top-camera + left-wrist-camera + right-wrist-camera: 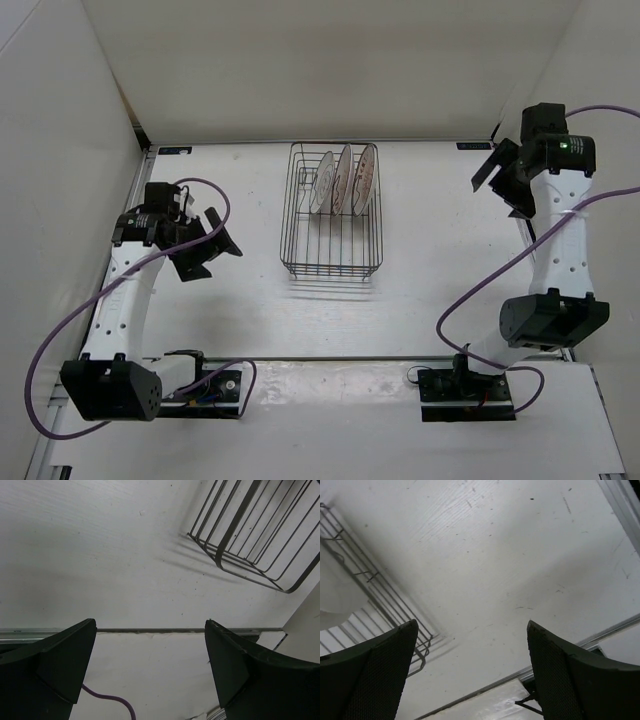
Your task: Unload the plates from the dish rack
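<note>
The dark wire dish rack stands at the table's middle back. Three pale plates stand upright in its far half: one at the left, one in the middle, one at the right with orange marks. My left gripper is open and empty, left of the rack and apart from it; its wrist view shows a rack corner. My right gripper is open and empty, to the right of the rack; its wrist view shows the rack's edge and a pale plate.
White walls enclose the table at the back and both sides. A metal seam runs along the table's near edge. Purple cables trail from both arms. Bare table lies on both sides of the rack.
</note>
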`<move>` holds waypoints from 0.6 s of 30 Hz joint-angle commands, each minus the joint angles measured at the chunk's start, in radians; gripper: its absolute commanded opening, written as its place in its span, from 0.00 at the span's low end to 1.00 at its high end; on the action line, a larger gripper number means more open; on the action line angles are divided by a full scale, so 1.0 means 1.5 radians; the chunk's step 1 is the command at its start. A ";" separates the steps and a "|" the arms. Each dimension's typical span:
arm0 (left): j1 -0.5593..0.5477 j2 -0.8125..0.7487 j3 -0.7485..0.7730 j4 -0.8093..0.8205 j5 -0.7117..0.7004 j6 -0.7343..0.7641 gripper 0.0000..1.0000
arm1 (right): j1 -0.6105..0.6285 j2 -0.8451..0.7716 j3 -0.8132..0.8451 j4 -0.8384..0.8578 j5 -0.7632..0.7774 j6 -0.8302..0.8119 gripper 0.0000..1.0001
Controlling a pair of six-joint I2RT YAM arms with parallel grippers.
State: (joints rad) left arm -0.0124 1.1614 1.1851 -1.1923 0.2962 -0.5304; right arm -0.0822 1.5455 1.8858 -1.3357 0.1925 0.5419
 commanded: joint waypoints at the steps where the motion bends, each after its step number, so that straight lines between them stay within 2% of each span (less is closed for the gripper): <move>1: 0.003 -0.029 0.014 -0.034 0.032 0.023 1.00 | -0.003 -0.001 0.011 -0.035 -0.082 -0.002 0.90; 2: 0.003 -0.033 0.011 -0.036 0.027 0.029 1.00 | -0.003 -0.008 -0.004 0.044 -0.108 0.017 0.90; 3: 0.003 -0.039 0.000 -0.046 0.026 0.030 1.00 | 0.003 -0.031 -0.040 0.078 -0.181 0.039 0.90; 4: 0.003 -0.056 -0.005 -0.049 0.021 0.032 1.00 | 0.005 -0.036 -0.061 0.110 -0.202 0.054 0.90; 5: 0.003 -0.065 -0.008 -0.055 0.021 0.036 1.00 | 0.011 -0.041 -0.115 0.224 -0.245 0.085 0.90; 7: 0.003 -0.077 -0.018 -0.064 0.020 0.045 1.00 | 0.077 -0.001 -0.103 0.288 -0.290 0.101 0.90; 8: 0.002 -0.091 -0.019 -0.070 0.008 0.053 1.00 | 0.109 0.034 0.076 0.266 -0.293 0.064 0.90; 9: -0.013 -0.095 -0.018 -0.072 -0.003 0.064 1.00 | 0.275 0.216 0.202 0.168 -0.279 0.000 0.90; 10: -0.020 -0.100 -0.014 -0.079 -0.029 0.071 1.00 | 0.338 0.311 0.366 0.101 -0.246 -0.023 0.90; 11: -0.037 -0.112 -0.008 -0.084 -0.052 0.083 1.00 | 0.429 0.445 0.654 0.048 -0.241 -0.009 0.90; 12: -0.037 -0.117 -0.005 -0.084 -0.074 0.093 1.00 | 0.452 0.341 0.431 0.175 -0.251 0.026 0.90; 14: -0.048 -0.130 0.004 -0.092 -0.093 0.110 1.00 | 0.468 0.233 0.200 0.278 -0.221 0.033 0.90; 16: -0.057 -0.142 0.009 -0.101 -0.113 0.128 1.00 | 0.459 0.275 0.300 0.157 -0.148 -0.015 0.90; 17: -0.063 -0.148 0.006 -0.109 -0.133 0.130 1.00 | 0.459 0.322 0.405 0.083 -0.145 -0.026 0.90; 18: -0.066 -0.157 0.001 -0.109 -0.135 0.129 1.00 | 0.459 0.342 0.449 0.063 -0.139 -0.027 0.90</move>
State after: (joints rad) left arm -0.0952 0.9649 1.1625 -1.3258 0.1696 -0.3828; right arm 0.7120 2.1067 2.3207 -1.1141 -0.1177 0.5472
